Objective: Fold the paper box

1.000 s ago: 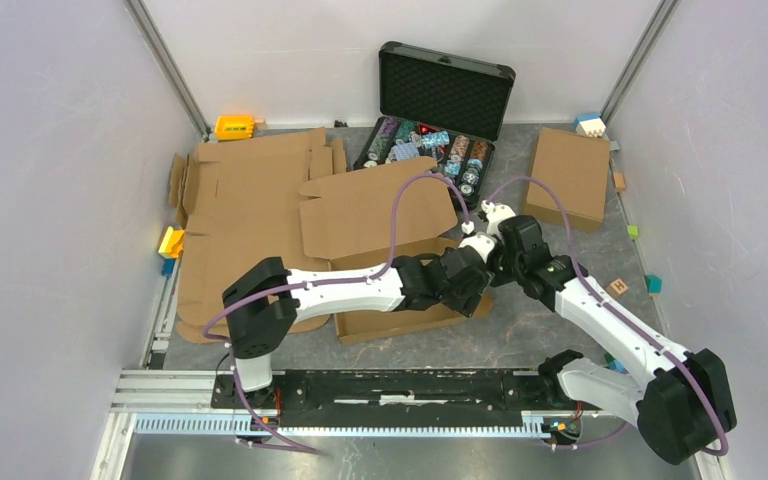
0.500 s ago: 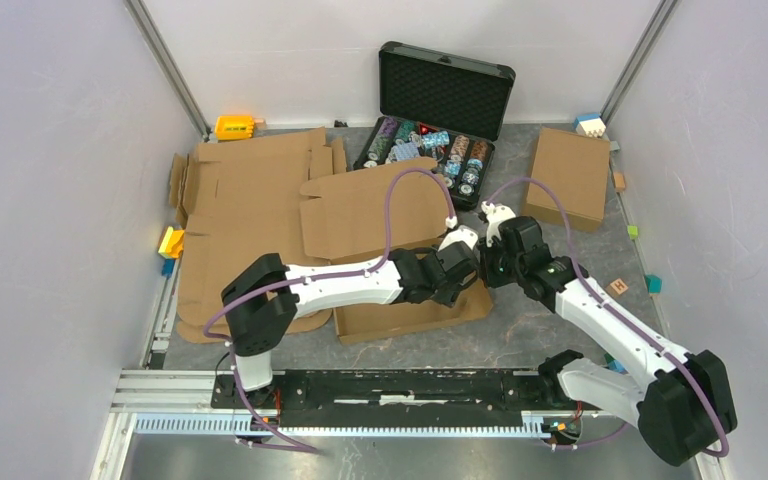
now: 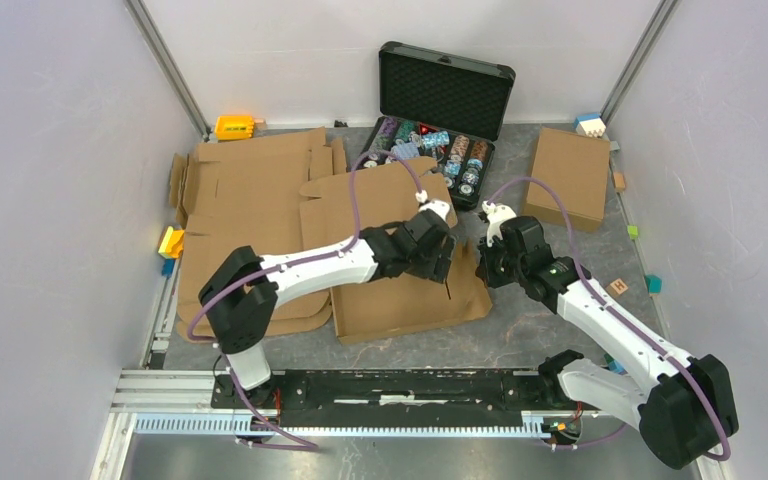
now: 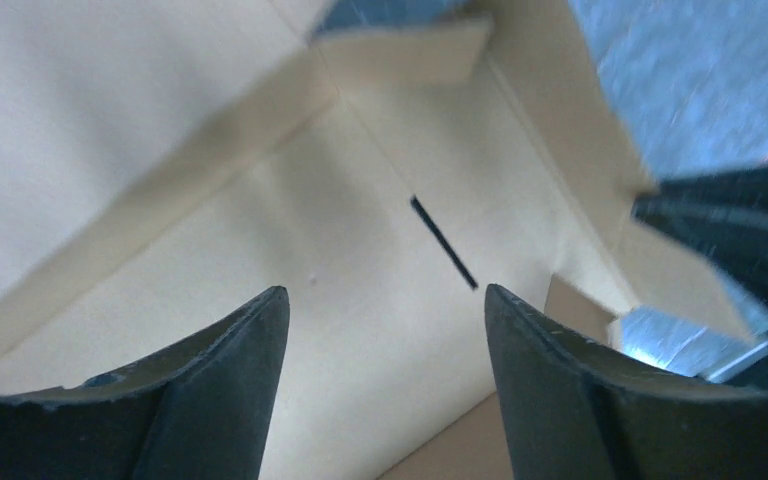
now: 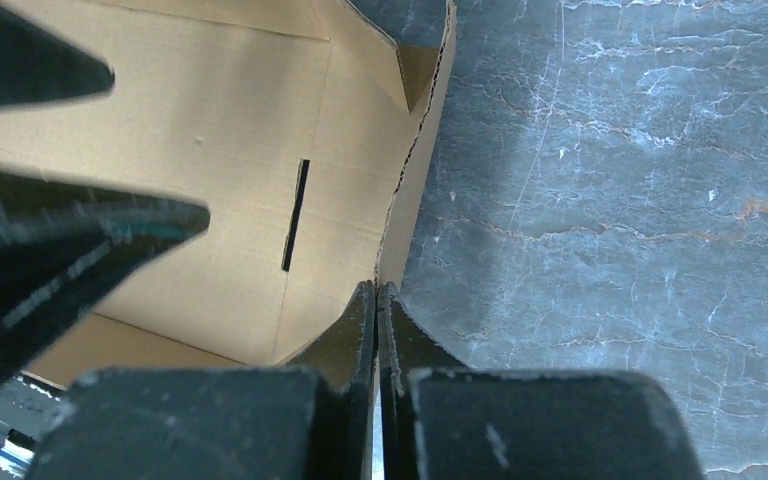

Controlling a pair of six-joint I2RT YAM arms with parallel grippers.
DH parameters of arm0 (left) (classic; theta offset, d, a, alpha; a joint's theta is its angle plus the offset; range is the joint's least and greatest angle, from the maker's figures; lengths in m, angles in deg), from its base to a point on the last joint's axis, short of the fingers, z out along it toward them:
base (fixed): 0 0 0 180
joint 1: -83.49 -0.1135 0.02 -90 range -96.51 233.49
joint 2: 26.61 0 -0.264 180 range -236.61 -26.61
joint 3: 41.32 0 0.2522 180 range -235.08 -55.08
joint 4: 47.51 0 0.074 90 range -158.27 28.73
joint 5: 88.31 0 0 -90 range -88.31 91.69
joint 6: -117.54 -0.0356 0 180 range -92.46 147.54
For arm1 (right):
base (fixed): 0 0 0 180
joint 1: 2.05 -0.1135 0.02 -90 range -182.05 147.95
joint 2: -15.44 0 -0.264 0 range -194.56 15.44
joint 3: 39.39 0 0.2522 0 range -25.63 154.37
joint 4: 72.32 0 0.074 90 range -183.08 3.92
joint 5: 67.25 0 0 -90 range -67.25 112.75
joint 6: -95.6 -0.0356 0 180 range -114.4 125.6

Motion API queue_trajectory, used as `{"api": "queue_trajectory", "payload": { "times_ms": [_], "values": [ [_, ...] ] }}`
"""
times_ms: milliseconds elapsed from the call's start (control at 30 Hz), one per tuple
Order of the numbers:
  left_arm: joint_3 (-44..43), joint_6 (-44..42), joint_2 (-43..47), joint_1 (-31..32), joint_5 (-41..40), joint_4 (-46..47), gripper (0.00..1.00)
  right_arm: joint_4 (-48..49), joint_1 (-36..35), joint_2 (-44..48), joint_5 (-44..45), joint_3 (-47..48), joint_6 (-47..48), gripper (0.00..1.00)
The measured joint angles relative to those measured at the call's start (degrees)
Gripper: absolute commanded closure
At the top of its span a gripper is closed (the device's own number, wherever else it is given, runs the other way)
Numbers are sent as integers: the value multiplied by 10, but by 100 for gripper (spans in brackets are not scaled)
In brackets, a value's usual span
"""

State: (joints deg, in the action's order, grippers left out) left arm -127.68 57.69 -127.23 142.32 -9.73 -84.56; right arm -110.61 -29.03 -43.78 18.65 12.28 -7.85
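Cardboard paper box [image 3: 400,305] at table centre, 6 o'clock of black case [image 3: 445,90] | left gripper [image 4: 385,330] spread over its floor | right gripper [image 5: 376,300] pressed together at 3 o'clock wall | early stage, seemingly: walls partly raised, tabs and lid left

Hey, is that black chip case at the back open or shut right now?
Open: the black case has its lid standing up at the back, and the rows of chips inside are exposed.

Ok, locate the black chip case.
In the top view the black chip case stands open at the far middle, between flat cardboard sheets on its left and a folded brown box on its right.
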Motion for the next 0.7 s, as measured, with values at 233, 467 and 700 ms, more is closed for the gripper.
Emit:
{"api": "queue_trajectory", "payload": {
  "times_ms": [233, 467, 700],
  "values": [
    [-108, 23, -33, -30, -18, -14, 7, 0, 0, 0, -1, 0, -2, 100],
    [-205, 45, -109, -32, -57, -27, 7, 0, 0, 0, -5, 0, -2, 100],
    [-242, 45, -163, -32, -124, -67, 16, 1, 0, 7, -13, 0, -6, 100]
  ]
}}
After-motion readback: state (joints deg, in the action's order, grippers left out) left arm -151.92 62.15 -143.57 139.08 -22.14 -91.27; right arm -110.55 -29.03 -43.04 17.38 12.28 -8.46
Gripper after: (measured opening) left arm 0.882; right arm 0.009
